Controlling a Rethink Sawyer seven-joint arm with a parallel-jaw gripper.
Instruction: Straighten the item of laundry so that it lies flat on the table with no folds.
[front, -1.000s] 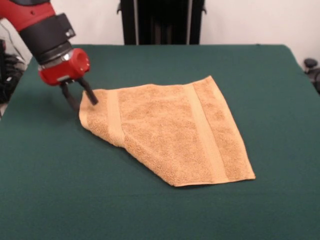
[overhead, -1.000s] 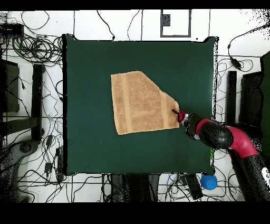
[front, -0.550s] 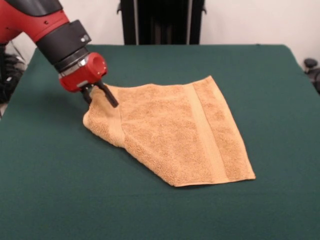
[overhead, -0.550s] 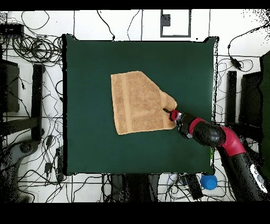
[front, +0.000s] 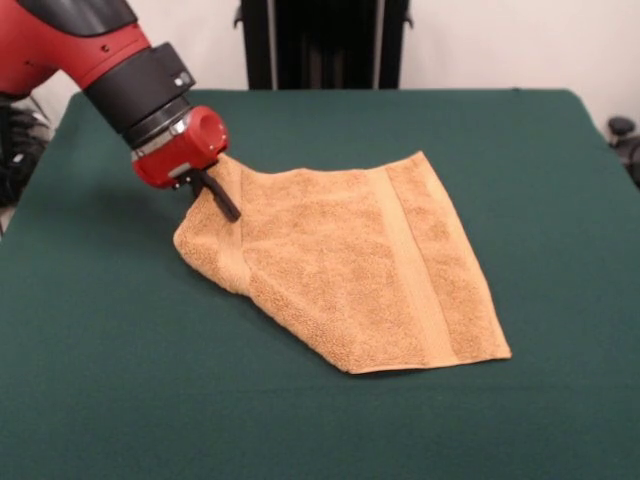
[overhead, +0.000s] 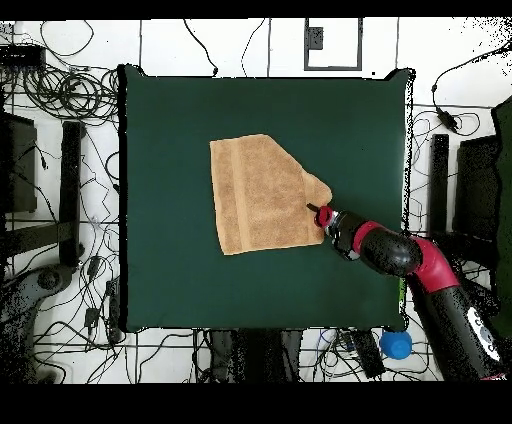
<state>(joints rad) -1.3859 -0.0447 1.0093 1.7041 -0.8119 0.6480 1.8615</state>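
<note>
from the front, the gripper (front: 222, 200) is now still, further in over the towel (front: 350, 265) than a second ago, with the jaws looking pinched shut on its bunched left corner and lifting it off the tabletop (front: 120, 380). from overhead, the towel (overhead: 258, 195) is sitting mid-tabletop (overhead: 160, 280) with that corner still folded, so the gripper (overhead: 312, 208) is probably starting to pull it open.

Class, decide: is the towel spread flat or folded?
Folded: the towel has one corner doubled over, leaving a slanted edge, bunched at the gripper.
</note>
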